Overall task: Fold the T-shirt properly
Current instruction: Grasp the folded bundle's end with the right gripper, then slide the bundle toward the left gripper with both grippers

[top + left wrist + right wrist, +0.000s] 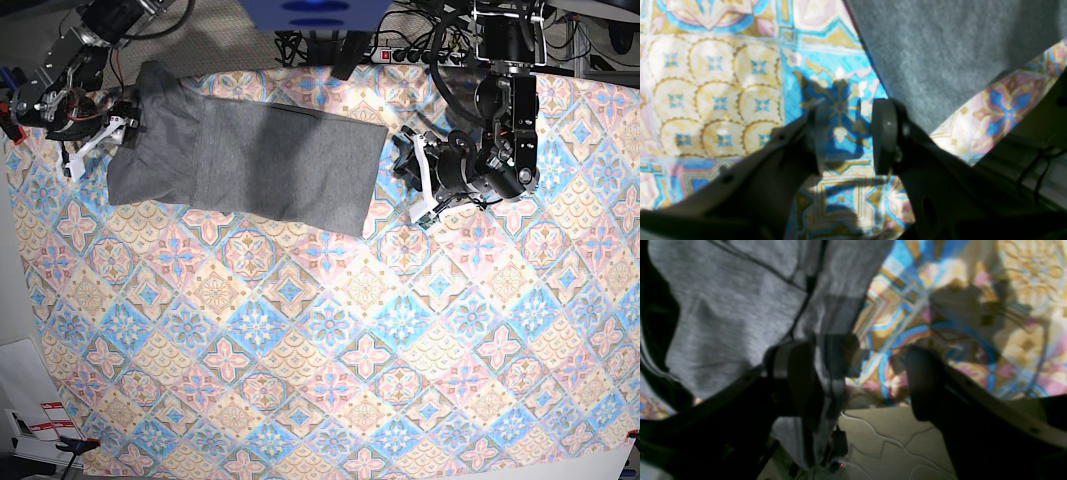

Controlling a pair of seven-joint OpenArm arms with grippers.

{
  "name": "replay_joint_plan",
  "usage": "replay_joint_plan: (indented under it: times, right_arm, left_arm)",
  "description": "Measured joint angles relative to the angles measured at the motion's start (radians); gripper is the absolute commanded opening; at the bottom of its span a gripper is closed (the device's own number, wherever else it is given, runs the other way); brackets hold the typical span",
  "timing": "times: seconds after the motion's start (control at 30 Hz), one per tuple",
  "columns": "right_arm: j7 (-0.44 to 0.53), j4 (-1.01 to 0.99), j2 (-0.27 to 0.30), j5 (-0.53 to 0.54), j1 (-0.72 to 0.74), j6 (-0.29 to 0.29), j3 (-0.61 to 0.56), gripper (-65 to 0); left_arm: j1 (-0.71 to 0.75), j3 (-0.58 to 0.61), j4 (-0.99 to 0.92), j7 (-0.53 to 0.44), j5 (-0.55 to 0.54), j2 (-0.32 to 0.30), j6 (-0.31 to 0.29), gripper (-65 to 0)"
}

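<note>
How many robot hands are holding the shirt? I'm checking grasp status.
0. The right hand is open at the T-shirt's far-left edge; the left hand is open over the patterned cloth beside it.

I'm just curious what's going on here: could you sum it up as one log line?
T-shirt: partly folded on patterned cloth | left gripper: open, beside shirt | right gripper: open at shirt's edge

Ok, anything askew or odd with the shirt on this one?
Yes. The T-shirt lies slanted at the far edge of the patterned cloth, and its end by the right gripper is bunched. The left gripper is open, beside it, holding nothing.
</note>
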Motion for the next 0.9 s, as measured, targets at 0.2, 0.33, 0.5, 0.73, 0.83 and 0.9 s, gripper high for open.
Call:
replay_joint_plan:
  times: [0.2,0.33,0.5,0.73,0.83,0.9]
  right_arm:
    - [-0.016,-0.079,0.019,-0.026,0.003,-0.001,-0.06,-22.2]
    - [0.029,-0.097,0.029,-0.011,0.005,-0.007,-0.093,-22.2]
    - [0.048,-0.099,0.018,0.195,0.003,-0.004,-0.201,-22.2]
    - [0.06,-0.103,0.012,0.24,-0.003,0.0,-0.266,-22.2]
    - [0.075,-0.103,0.013,0.251,-0.018,0.0,-0.264,-23.1]
    - [0.074,-0.103,0.014,0.249,-0.02,0.0,-0.263,-29.8]
  left_arm:
    - [0.0,0.0,0.0,0.0,0.0,0.002,0.0,-44.7]
    - [0.001,0.0,0.0,0.0,0.0,0.0,0.0,-44.7]
    - [0.003,0.0,0.0,0.0,-0.001,0.001,0.0,-44.7]
    - [0.001,-0.001,0.0,0.0,0.0,0.001,0.0,-44.7]
    - [0.0,-0.001,0.0,0.0,0.0,0.0,0.0,-44.7]
    - [0.0,-0.001,0.0,0.0,0.0,-0.002,0.0,-44.8]
